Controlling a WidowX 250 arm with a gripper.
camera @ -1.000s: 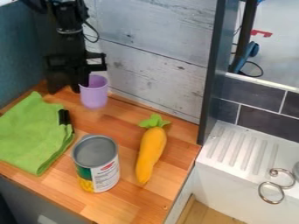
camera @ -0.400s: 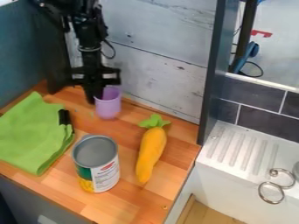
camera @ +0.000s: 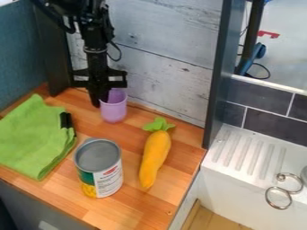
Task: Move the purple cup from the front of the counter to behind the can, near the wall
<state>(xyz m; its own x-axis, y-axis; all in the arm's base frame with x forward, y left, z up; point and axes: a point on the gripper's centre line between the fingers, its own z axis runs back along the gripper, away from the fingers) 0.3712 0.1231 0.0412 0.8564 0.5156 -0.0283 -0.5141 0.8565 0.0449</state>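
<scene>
One purple cup [camera: 114, 110] and gripper [camera: 101, 99] pinching its rim moved nearer one carrot [camera: 155, 155]; one can [camera: 101, 173], one cloth [camera: 31, 137].

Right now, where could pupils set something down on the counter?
Bare wood shows between purple cup, can and toy carrot, and in front of the carrot. Crowded: around gripper and cup, and between green cloth and can.

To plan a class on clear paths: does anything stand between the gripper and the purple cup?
Nothing visible does: the gripper is at the cup. The can stands nearer the camera, clear of both.
</scene>
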